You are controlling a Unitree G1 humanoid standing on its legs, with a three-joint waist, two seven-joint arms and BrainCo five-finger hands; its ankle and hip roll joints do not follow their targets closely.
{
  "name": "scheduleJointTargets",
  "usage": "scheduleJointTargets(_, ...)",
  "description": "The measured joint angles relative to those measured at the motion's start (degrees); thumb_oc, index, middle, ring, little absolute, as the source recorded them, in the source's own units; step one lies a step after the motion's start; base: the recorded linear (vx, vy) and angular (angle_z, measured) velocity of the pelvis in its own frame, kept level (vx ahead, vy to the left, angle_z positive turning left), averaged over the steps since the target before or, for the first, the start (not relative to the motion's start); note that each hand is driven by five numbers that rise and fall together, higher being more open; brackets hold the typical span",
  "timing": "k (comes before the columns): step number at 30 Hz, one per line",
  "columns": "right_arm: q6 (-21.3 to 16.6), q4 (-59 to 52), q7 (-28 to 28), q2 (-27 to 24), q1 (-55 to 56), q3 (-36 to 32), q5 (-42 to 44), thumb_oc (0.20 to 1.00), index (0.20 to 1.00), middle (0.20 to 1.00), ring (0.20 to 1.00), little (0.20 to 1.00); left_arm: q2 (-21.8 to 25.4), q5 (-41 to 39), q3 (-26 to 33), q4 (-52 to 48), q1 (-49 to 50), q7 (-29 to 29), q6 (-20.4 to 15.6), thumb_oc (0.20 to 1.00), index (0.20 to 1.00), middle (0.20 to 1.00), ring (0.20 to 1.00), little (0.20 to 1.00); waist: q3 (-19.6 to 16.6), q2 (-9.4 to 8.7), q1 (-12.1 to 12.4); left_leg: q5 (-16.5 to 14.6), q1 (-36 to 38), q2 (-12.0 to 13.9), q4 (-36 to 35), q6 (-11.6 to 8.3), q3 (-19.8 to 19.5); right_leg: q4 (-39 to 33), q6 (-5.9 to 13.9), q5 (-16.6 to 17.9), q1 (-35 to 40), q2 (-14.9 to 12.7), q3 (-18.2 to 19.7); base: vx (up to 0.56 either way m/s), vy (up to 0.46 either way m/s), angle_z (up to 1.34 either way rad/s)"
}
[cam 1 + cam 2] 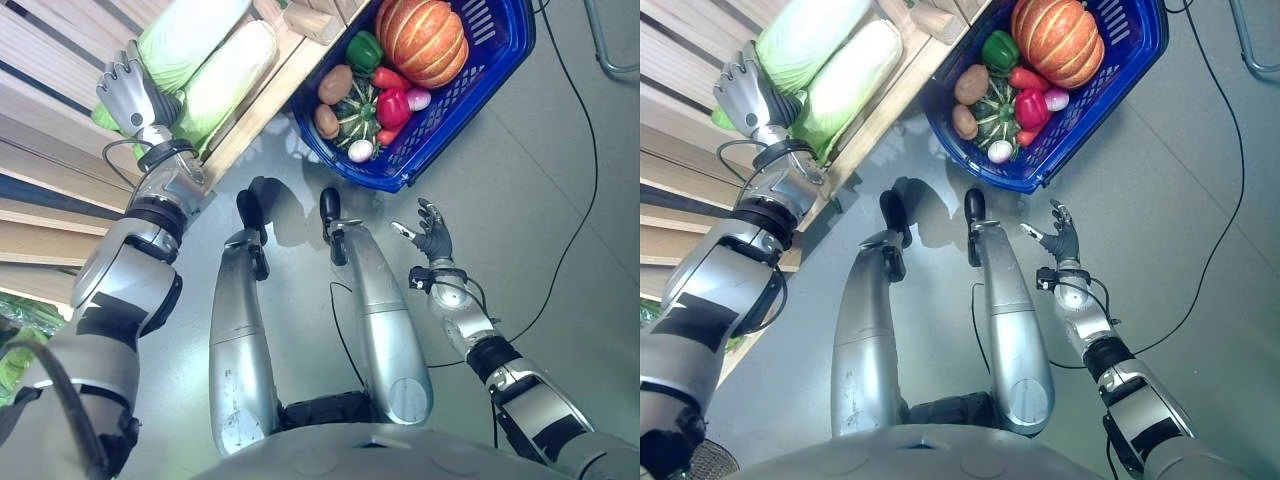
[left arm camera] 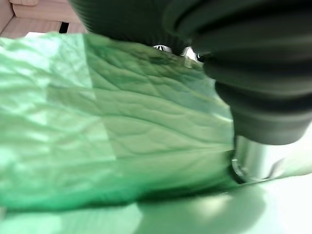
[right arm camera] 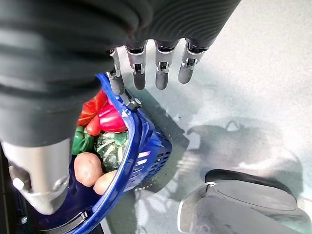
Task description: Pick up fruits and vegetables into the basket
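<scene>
Two napa cabbages (image 1: 215, 75) lie side by side on the wooden shelf (image 1: 60, 60) at the upper left of the frame, their stalks pointing along the shelf's front edge. The left hand (image 1: 128, 92) rests on the near end of the cabbages, knuckles up; its fingertips are hidden against the leaves, so whether it grips cannot be told. Judged from this, the current step is either a reach for one cabbage or a grasp of it.

To the right, the blue basket (image 1: 505, 50) stands on the grey floor (image 1: 560, 200) close to the shelf's edge, presumably so that the carry is short. It already holds a pumpkin (image 1: 422, 40), a green pepper (image 1: 364, 50), a red pepper (image 1: 393, 107), two potatoes (image 1: 335, 84), a dark striped squash (image 1: 357, 110) and small radishes (image 1: 360, 150).

The right hand (image 1: 432, 232) hangs over the floor at centre right, fingers straight and empty, just beside the basket.

The left wrist view adds the veined leaf surface (image 2: 122, 131) pressed close beneath the hand. The right wrist view adds the basket's mesh wall (image 3: 151, 151) and confirms the straight fingers (image 3: 162, 73).
</scene>
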Motion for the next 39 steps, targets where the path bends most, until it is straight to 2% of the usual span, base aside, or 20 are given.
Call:
scheduleJointTargets(5, -0.32, -0.03, 0.0, 0.0, 0.14, -0.01, -0.02, 1.0, 1.0, 1.0, 1.0, 1.0, 1.91, 0.19, 0.11, -1.05, -0.03, 0.35, 0.0, 0.2, 0.2, 0.2, 0.2, 0.2, 0.0, 0.0, -0.07, 0.19, 0.21, 0.02, 0.08, -0.06, -0.03, 0.23, -0.02, 0.01, 0.14, -0.08, -0.06, 0.0, 0.0, 0.0)
scheduleJointTargets(15, -0.2, -2.61, -0.12, 0.0, 1.86, -0.02, -0.2, 1.0, 1.0, 1.0, 1.0, 1.0, 4.77, 1.12, 4.01, -6.09, 1.31, 2.88, -0.84, 0.2, 0.2, 0.2, 0.2, 0.2, -0.01, 0.02, 0.93, 0.67, 3.25, -0.28, -1.52, -0.5, -0.03, -0.27, -0.02, 0.0, 2.9, -0.51, -0.32, 0.0, -0.011, 0.02)
scheduleJointTargets(18, -0.15, -3.0, -0.67, 0.14, 3.23, -0.15, -0.55, 1.0, 1.0, 1.0, 1.0, 1.0, 5.97, 2.58, 5.9, -11.73, 4.75, 5.42, -4.28, 0.2, 0.2, 0.2, 0.2, 0.2, 0.03, 0.05, 2.37, 1.67, 5.17, -0.36, -4.01, -1.08, -0.17, -1.35, -0.06, -0.02, 4.38, -0.81, -0.71, 0.0, -0.046, 0.07)
scheduleJointTargets(19, -0.14, -3.49, -1.41, 0.59, 3.45, -0.3, -0.59, 1.0, 1.0, 1.0, 1.0, 1.0, 5.67, 3.52, 9.42, -15.23, 8.33, 6.37, -6.22, 0.2, 0.2, 0.2, 0.2, 0.2, 0.05, 0.09, 2.27, 2.33, 6.58, -0.36, -5.75, -1.23, -0.2, -2.78, -0.31, 0.25, 5.62, -0.85, -0.86, -0.02, -0.043, 0.03)
scheduleJointTargets(22, -0.29, -4.75, -2.29, 1.42, 4.54, -0.61, -0.82, 1.0, 1.0, 1.0, 1.0, 1.0, 5.55, 5.27, 10.26, -16.91, 13.13, 7.93, -9.77, 0.2, 0.2, 0.2, 0.2, 0.2, 0.05, 0.1, 2.83, 3.29, 10.72, -0.27, -8.39, -1.29, -0.76, -5.17, -0.79, 0.55, 9.77, -0.69, -1.74, 0.0, -0.028, 0.08)
scheduleJointTargets(27, -2.19, -7.54, -2.9, 2.38, 5.34, -3.55, -1.3, 1.0, 1.0, 1.0, 1.0, 1.0, 5.93, 8.09, 10.8, -26.25, 22.14, 7.69, -15.16, 0.2, 0.2, 0.2, 0.2, 0.2, 0.04, 0.17, 5.53, 4.93, 20.06, -0.31, -15.33, -1.93, -1.29, -10.7, -1.1, 0.89, 18.64, 0.03, -2.15, 0.02, -0.019, 0.04)
scheduleJointTargets(29, -2.8, -8.35, -2.74, 2.44, 5.33, -3.56, -1.39, 1.0, 1.0, 1.0, 1.0, 1.0, 6.01, 8.83, 10.82, -28.54, 24.8, 6.85, -16.78, 0.2, 0.2, 0.2, 0.2, 0.2, 0.03, 0.19, 6.04, 5.04, 23.26, -0.29, -17.06, -1.95, -1.37, -12.22, -1.31, 1.19, 21.82, 0.12, -2.39, 0.06, -0.035, 0.04)
scheduleJointTargets(34, -4.91, -13.69, -0.95, 2.75, 7.44, -5.35, -2.09, 1.0, 1.0, 1.0, 1.0, 1.0, 6.31, 9.71, 11.06, -38.5, 33.52, -0.27, -21.11, 0.2, 0.2, 0.2, 0.2, 0.2, -0.09, 0.65, 7.03, 6.91, 35.32, -0.17, -25.64, -2.07, -2.36, -20.56, -0.98, 2.4, 34.08, 0.88, -3.59, 0.1, -0.028, 0.1)
scheduleJointTargets(36, -5.9, -17.66, 0.23, 2.73, 8.58, -6.86, -2.31, 1.0, 1.0, 1.0, 1.0, 1.0, 6.35, 9.72, 11.11, -42.98, 36.53, -3.34, -21.69, 0.2, 0.2, 0.2, 0.2, 0.2, -0.36, 1.44, 8.21, 7.65, 39.3, -0.21, -29.1, -1.88, -2.48, -23.49, -0.39, 2.57, 37.87, 0.99, -3.7, 0.13, -0.018, 0.05)
scheduleJointTargets(39, -6.25, -21.4, 1.7, 2.63, 8.83, -7.95, -2.29, 1.0, 1.0, 1.0, 1.0, 1.0, 6.27, 9.65, 11.52, -46.41, 40.02, -7.85, -23.22, 0.2, 0.2, 0.2, 0.2, 0.2, -1.18, 2.95, 8.52, 8.61, 43.47, -0.4, -33.07, -1.55, -2.93, -27.11, -0.28, 3.66, 42.2, 1.01, -4.26, 0.14, 0.003, 0.09)
